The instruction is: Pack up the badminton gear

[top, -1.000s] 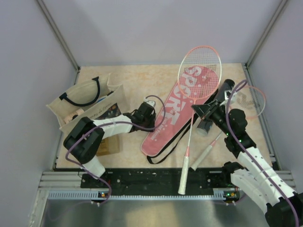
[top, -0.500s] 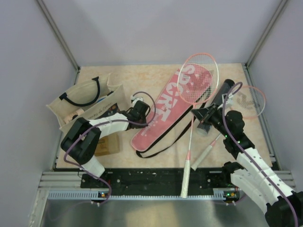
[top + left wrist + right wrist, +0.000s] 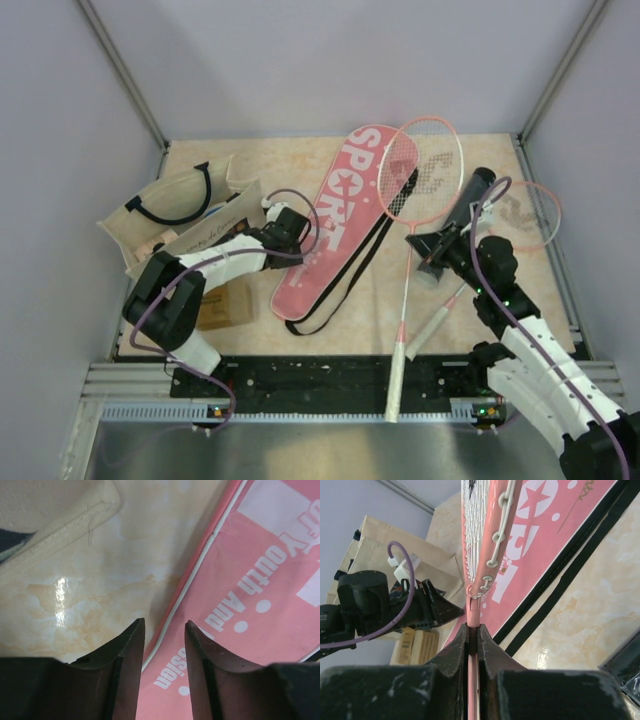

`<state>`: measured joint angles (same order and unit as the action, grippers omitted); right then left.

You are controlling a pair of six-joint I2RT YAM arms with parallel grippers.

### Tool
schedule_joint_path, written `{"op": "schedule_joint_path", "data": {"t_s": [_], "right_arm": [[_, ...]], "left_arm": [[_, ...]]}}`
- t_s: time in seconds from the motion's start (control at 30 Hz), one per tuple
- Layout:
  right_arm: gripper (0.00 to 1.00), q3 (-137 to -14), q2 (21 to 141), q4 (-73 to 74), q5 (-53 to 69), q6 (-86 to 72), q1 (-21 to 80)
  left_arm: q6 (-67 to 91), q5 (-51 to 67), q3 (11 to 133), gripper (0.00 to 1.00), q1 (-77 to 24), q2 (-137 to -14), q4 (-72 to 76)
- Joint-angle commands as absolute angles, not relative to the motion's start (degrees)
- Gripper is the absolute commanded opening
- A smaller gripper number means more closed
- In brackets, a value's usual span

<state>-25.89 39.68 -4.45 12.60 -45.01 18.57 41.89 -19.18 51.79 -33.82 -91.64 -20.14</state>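
Right gripper [image 3: 473, 627] jaws clamp the racket [image 3: 481, 535] shaft just below its head, which overlaps the pink cover [image 3: 338, 225]. Left gripper [image 3: 164, 626] jaws stand parted over the cover's white-piped edge — cover lies diagonally on the table [image 3: 270, 165].

The pink cover [image 3: 335, 225] lies mid-table, slanting from seven to one o'clock. The left gripper [image 3: 299, 231] sits at its nine o'clock edge. The right gripper [image 3: 412, 240] is on the shaft of a racket [image 3: 425, 175] whose head overlaps the cover's one o'clock end.
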Motion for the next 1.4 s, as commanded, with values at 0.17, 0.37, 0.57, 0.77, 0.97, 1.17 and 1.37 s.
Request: {"op": "schedule_joint_path", "data": {"t_s": [0.17,0.37,0.57,0.77,0.97,1.17,1.37], "right_arm": [[0.0,-25.9,35.9,-1.9,11.1,-44.8,18.2],[0.0,-24.3,33.0,-0.1,10.5,-45.6,18.1],[0.0,-24.6,30.5,4.4,10.0,-45.2,18.2],[0.0,-25.0,29.4,5.2,10.1,-45.3,18.2],[0.0,-24.3,28.3,5.8,9.8,-45.7,18.2],[0.0,-24.2,28.0,6.0,10.3,-46.2,18.2],[0.0,-24.3,27.8,6.2,11.0,-46.5,18.2]], "left_arm": [[18.3,-11.6,62.7,0.49,-40.1,-90.8,-23.5],[11.3,-10.1,63.7,0.5,-48.0,-93.2,-21.3],[9.9,-13.3,61.7,0.51,-52.6,-95.3,-19.4],[10.2,-15.6,59.0,0.52,-53.7,-95.7,-16.7],[10.8,-17.3,56.7,0.52,-55.1,-96.7,-16.3],[10.3,-17.0,54.9,0.43,-55.5,-97.0,-13.5],[11.0,-17.9,54.9,0.09,-55.5,-96.2,-13.7]]}}
